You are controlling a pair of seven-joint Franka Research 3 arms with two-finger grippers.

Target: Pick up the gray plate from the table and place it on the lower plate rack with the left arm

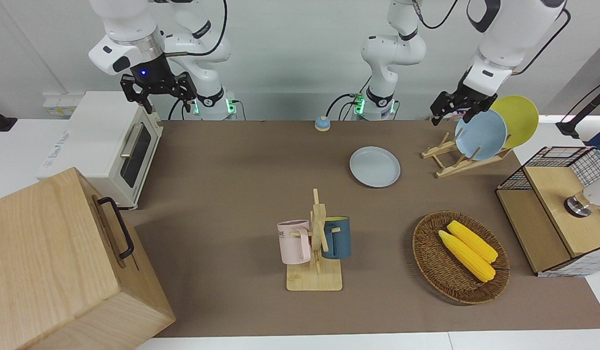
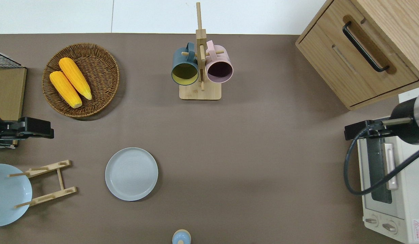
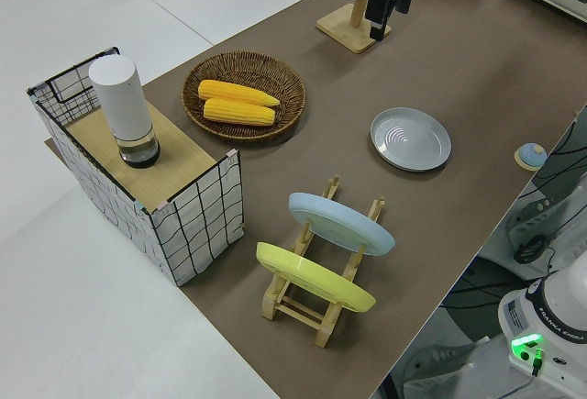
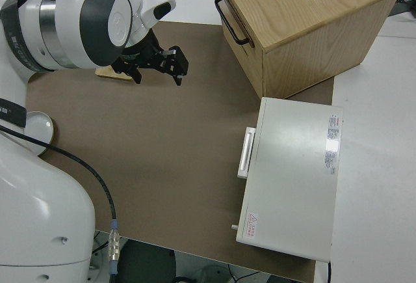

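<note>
The gray plate [image 1: 374, 166] lies flat on the table's brown mat [image 1: 241, 175]; it also shows in the overhead view [image 2: 131, 174] and the left side view [image 3: 411, 138]. The light-wood plate rack [image 1: 448, 163] stands beside it toward the left arm's end, with a light-blue plate [image 1: 480, 134] and a yellow plate [image 1: 518, 119] leaning in it. My left gripper [image 1: 450, 113] is open and empty in the air. In the overhead view it [image 2: 50, 128] is over the mat between the rack [image 2: 46, 183] and the corn basket. My right gripper [image 1: 159, 99] is parked, open.
A wicker basket [image 1: 428, 262] holds two corn cobs. A wooden mug stand [image 1: 315, 253] carries a pink and a dark blue mug. A wire-and-wood shelf [image 1: 552, 214], a toaster oven [image 1: 110, 146], a wooden drawer box [image 1: 61, 262] and a small blue bell [image 1: 322, 123] stand around.
</note>
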